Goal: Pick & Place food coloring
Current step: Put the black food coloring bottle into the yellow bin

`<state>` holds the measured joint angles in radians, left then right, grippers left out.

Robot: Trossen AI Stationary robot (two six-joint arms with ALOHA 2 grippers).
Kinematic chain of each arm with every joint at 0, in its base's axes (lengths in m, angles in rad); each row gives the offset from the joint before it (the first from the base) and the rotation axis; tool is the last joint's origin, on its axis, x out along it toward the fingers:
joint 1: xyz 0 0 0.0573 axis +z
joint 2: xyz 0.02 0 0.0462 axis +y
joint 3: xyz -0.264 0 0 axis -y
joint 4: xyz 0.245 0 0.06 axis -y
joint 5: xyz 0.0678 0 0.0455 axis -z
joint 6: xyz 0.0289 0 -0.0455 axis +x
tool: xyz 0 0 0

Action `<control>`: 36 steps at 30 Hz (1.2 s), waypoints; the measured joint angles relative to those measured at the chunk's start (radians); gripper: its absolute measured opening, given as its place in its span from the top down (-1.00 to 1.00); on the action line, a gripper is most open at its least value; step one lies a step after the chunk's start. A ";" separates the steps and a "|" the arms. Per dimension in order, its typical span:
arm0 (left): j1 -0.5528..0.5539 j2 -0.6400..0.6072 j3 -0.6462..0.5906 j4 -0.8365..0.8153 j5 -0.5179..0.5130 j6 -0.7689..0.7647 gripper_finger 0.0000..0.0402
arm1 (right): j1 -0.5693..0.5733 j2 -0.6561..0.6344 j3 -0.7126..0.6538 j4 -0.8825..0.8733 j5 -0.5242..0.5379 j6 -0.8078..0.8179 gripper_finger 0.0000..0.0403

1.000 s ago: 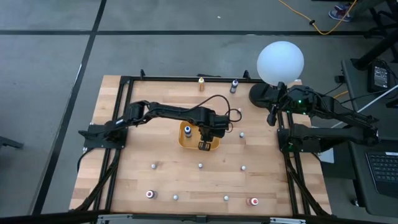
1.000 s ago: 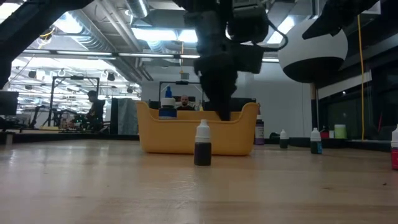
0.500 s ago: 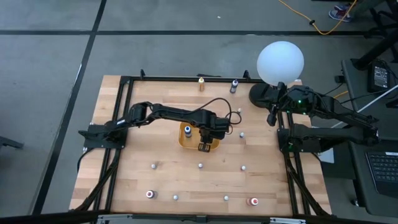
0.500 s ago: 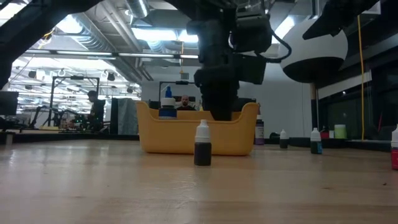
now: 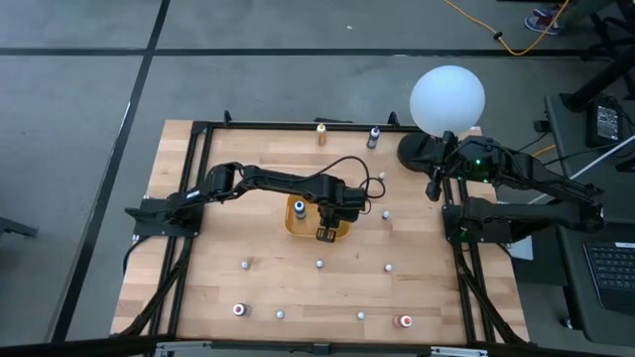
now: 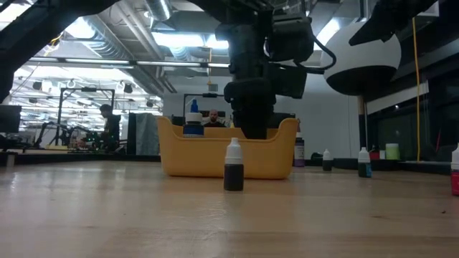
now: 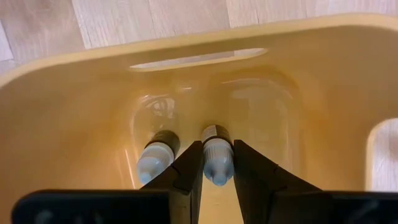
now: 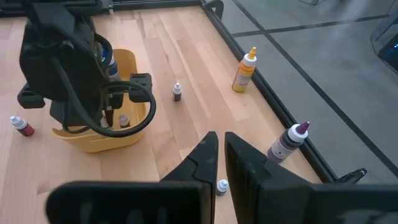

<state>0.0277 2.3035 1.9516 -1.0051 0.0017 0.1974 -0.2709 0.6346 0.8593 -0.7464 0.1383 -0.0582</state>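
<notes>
Wooden table [image 5: 198, 278] from above: your left gripper [image 5: 325, 230] sits down in the orange-yellow tray [image 5: 292, 224] near the table's middle. Loose food coloring bottles dot the boards around it, 1 white-capped just beside the tray [image 5: 385, 214], a row of 3 nearer the front [image 5: 319, 264], a red one at the front right [image 5: 404, 321]. 2 taller bottles stand at the far edge [image 5: 321, 133]. White globe lamp [image 5: 447, 98] is at the far right corner, your right arm parked beside it.

Low view: a dark bottle [image 6: 233, 166] stands right in front of the tray wall [image 6: 193, 158], blocking part of it. Left gripper body drops behind the rim; fingertips hidden. More bottles sit off to the right [image 6: 364, 162]. A person [image 6: 213, 118] shows in the room behind.

Left wrist view: the fingers [image 7: 186, 177] are narrow, clamped on 1 food coloring bottle [image 7: 217, 160] inside the tray; a 2nd bottle [image 7: 155, 161] lies just beside it, touching a finger.

Right wrist view: right gripper [image 8: 221, 163] is closed, holding nothing, above the table with a small bottle [image 8: 222, 185] under it. A purple-tipped bottle [image 8: 287, 142] and a yellow bottle [image 8: 244, 70] stand along the frame rail.
</notes>
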 joint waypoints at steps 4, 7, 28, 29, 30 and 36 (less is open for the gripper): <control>0.000 0.000 0.000 0.000 0.014 0.000 0.64 | 0.000 0.000 0.000 0.000 0.000 0.000 0.83; 0.000 0.000 0.000 0.000 0.020 0.000 0.60 | 0.000 0.000 0.000 0.000 0.000 0.001 0.83; 0.000 -0.001 0.031 -0.061 -0.009 0.000 0.52 | 0.000 0.000 0.000 0.000 0.000 0.000 0.83; 0.000 -0.003 0.035 -0.068 -0.009 0.000 0.52 | 0.000 0.000 0.000 0.000 0.000 0.000 0.83; 0.000 -0.004 0.036 -0.074 -0.008 0.000 0.52 | 0.000 0.000 0.000 0.000 0.000 0.000 0.83; -0.005 -0.003 0.105 -0.131 -0.002 0.011 0.51 | 0.000 0.000 0.000 0.000 0.000 -0.001 0.83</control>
<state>0.0226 2.3009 2.0567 -1.1362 -0.0006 0.2085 -0.2710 0.6347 0.8593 -0.7460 0.1383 -0.0589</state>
